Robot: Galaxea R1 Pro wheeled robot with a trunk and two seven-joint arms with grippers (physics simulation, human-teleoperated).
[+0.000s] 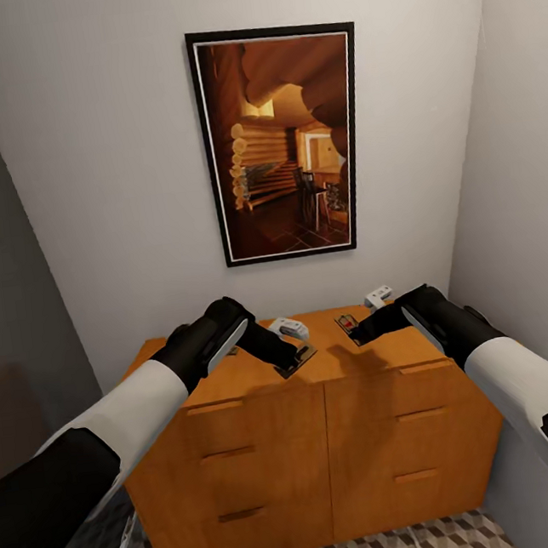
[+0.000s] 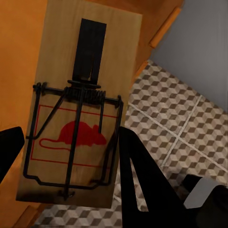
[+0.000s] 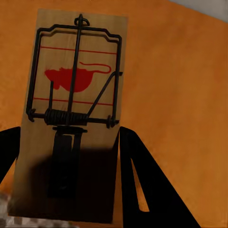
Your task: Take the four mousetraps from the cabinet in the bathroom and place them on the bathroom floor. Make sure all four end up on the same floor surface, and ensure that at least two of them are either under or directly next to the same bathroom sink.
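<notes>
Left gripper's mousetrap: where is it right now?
In the head view the mousetrap sits at the front edge of the cabinet top, left of centre, between the left gripper fingers. The left wrist view shows it overhanging the bathroom floor.

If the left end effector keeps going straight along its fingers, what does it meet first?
The wooden mousetrap with the red mouse print already sits between the left end effector's fingers. Beyond it lies the orange-brown cabinet top; depth is unclear.

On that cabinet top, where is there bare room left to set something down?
The cabinet top is bare at its left end, left of the left end effector, and along its right front edge. The middle is crowded: two mousetraps and both end effectors, the right end effector.
</notes>
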